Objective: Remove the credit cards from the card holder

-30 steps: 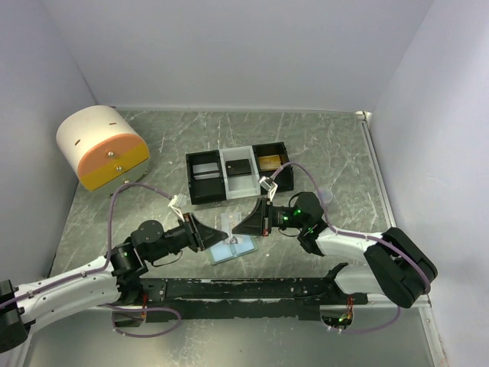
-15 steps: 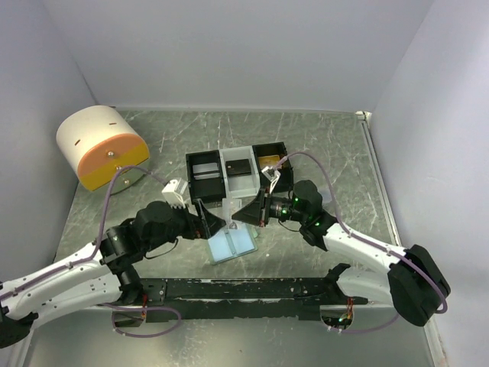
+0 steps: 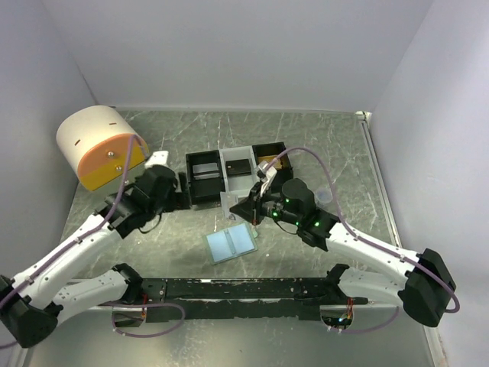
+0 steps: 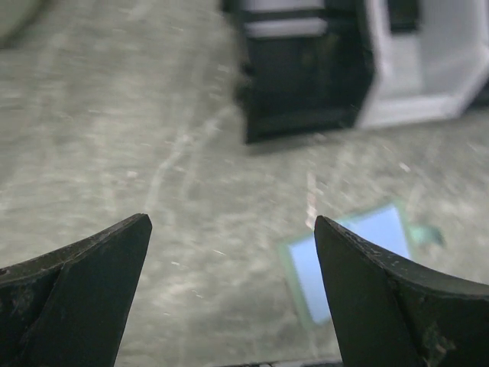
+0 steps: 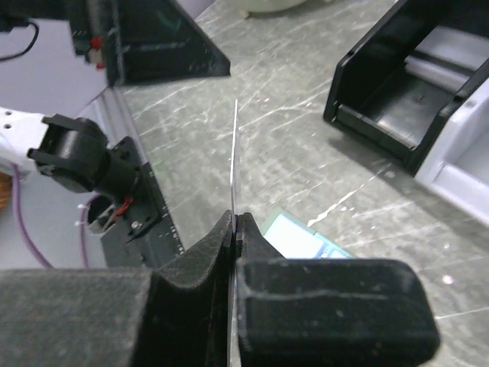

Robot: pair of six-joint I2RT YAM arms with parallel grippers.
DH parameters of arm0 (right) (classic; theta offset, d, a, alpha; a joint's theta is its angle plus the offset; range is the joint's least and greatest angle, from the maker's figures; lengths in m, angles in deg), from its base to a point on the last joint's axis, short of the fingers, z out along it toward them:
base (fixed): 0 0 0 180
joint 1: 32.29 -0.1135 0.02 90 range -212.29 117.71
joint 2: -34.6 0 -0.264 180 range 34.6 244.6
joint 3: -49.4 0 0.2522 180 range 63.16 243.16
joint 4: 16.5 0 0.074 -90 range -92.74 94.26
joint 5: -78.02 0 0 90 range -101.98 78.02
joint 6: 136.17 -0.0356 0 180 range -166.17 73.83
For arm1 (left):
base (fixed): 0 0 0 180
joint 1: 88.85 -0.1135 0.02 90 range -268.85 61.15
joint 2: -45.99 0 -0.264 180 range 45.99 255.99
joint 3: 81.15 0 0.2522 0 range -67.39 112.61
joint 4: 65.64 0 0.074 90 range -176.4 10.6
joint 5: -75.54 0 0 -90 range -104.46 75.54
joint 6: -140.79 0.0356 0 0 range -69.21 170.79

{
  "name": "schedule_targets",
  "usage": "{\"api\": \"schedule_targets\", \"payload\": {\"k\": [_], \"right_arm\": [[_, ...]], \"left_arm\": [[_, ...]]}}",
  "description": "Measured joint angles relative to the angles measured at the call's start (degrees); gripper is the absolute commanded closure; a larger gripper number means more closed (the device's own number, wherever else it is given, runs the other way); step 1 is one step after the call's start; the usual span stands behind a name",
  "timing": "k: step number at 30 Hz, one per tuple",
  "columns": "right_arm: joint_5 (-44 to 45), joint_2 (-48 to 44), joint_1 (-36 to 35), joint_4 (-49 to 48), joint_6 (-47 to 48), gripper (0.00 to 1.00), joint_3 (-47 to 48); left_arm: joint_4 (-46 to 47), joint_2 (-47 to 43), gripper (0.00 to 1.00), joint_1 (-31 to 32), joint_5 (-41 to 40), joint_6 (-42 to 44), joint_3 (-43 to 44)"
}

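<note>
The card holder [image 3: 231, 243] lies open and flat on the table, its pale blue inside facing up. It also shows in the left wrist view [image 4: 355, 252] and the right wrist view [image 5: 302, 237]. My right gripper [image 3: 238, 208] hovers above and just behind the holder, shut on a thin pale credit card [image 5: 234, 153] that stands edge-on out of the jaws [image 3: 227, 201]. My left gripper [image 4: 231, 222] is open wide with nothing between its fingers. It sits left of the holder, by the tray's left end [image 3: 182, 197].
A black-and-white three-compartment tray [image 3: 188, 180] stands behind the holder, with flat dark and gold things in its bins. A round white-and-orange container [image 3: 103, 147] sits at the back left. A black rail [image 3: 229, 289] runs along the near edge.
My left gripper has opened and drawn back to the upper left. The right gripper has risen toward the tray with the card. The holder still lies flat.
</note>
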Motion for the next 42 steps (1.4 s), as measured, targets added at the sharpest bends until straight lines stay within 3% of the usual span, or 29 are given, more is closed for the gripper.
{"api": "schedule_targets", "payload": {"k": [5, 9, 14, 20, 24, 34, 42], "right_arm": [[5.8, 0.3, -0.9, 3.5, 7.0, 1.0, 4.2], [9.5, 3.8, -1.0, 7.3, 11.9, 1.0, 9.8], [14.1, 11.5, -1.9, 12.7, 18.2, 1.0, 17.5], [19.6, 23.0, -3.8, 17.6, 25.0, 1.0, 27.1], [22.3, 29.7, -5.4, 18.7, 29.2, 1.0, 32.7], [27.6, 41.9, -7.2, 21.8, 38.7, 1.0, 44.1], [34.4, 52.3, -7.2, 23.2, 47.3, 1.0, 51.7]], "left_arm": [[-0.8, -0.8, 0.03, -15.9, 2.1, 7.6, 0.0], [1.4, -4.3, 0.0, -21.2, 0.7, 10.4, -2.4], [2.1, -9.2, 0.0, -21.8, 0.2, 11.4, -4.3], [1.7, -7.0, 0.0, -21.9, -1.7, 11.1, -4.1], [0.9, -7.2, 0.0, -21.9, -3.0, 10.9, -4.1], [0.9, -18.9, 0.0, -21.9, -7.2, 10.2, -4.1], [0.9, -19.2, 0.0, -21.9, -8.9, 9.6, -4.1]]}}
